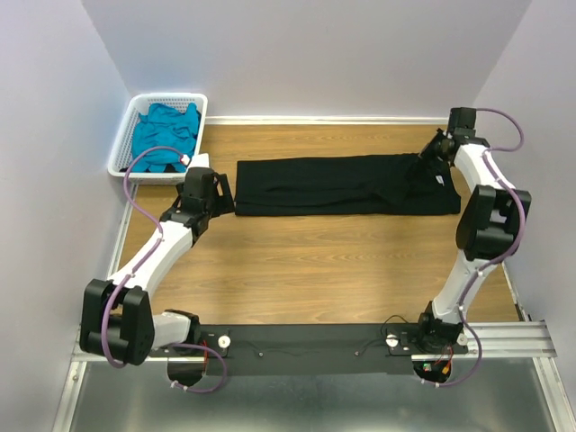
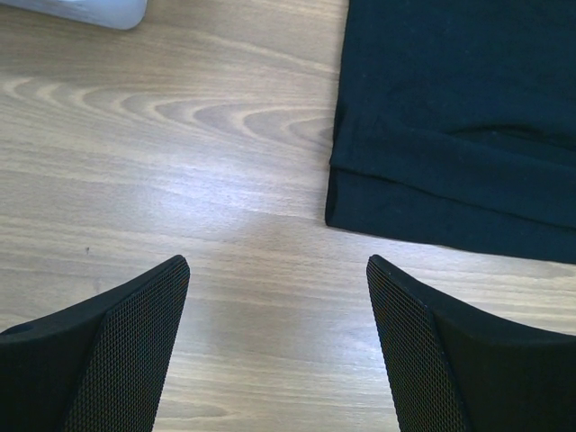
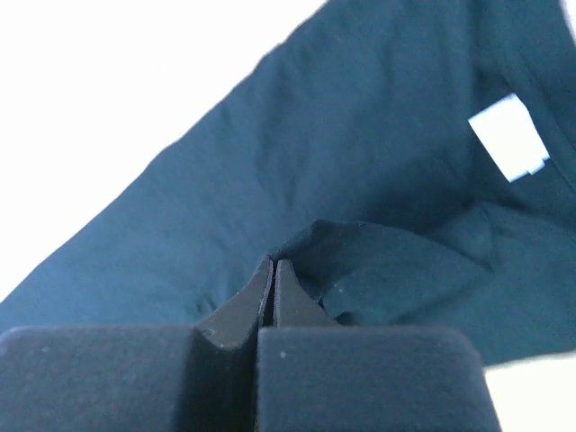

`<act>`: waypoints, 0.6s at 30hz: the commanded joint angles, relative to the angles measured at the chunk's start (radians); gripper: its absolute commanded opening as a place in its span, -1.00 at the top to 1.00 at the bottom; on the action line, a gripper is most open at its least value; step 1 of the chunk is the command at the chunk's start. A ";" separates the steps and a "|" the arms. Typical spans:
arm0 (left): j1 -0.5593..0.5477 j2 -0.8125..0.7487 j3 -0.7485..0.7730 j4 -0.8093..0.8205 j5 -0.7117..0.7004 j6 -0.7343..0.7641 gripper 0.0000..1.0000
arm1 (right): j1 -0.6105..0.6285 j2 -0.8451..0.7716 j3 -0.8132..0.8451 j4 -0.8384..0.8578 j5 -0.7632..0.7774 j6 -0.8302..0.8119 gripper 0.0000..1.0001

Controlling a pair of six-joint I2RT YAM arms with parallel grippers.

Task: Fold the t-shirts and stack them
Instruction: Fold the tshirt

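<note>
**Top view:** black t-shirt folded to long band, flat across far half of table. Left gripper just beside its left end; right gripper raised above its right end. Teal t-shirt bunched in white basket, far left corner.

**Left wrist:** jaws spread wide — nothing between, only bare wood. Shirt's hem corner ahead to right, basket corner at upper left.

**Right wrist:** jaws pressed fully together, tips pinching raised pucker of black cloth — white neck label beyond, to right.
</note>
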 commanded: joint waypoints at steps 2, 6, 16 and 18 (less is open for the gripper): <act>0.000 0.029 0.000 0.011 -0.049 0.004 -0.75 | 0.022 0.137 0.144 0.010 -0.052 -0.017 0.99; 0.000 0.052 0.004 0.007 -0.054 0.004 -0.75 | 0.030 0.204 0.212 0.022 -0.051 -0.040 0.99; 0.000 0.076 0.009 0.007 -0.049 0.006 -0.75 | 0.030 0.288 0.291 0.051 -0.022 -0.004 0.99; 0.000 0.076 0.009 0.005 -0.052 0.004 -0.75 | 0.030 0.303 0.302 0.051 -0.017 0.032 0.98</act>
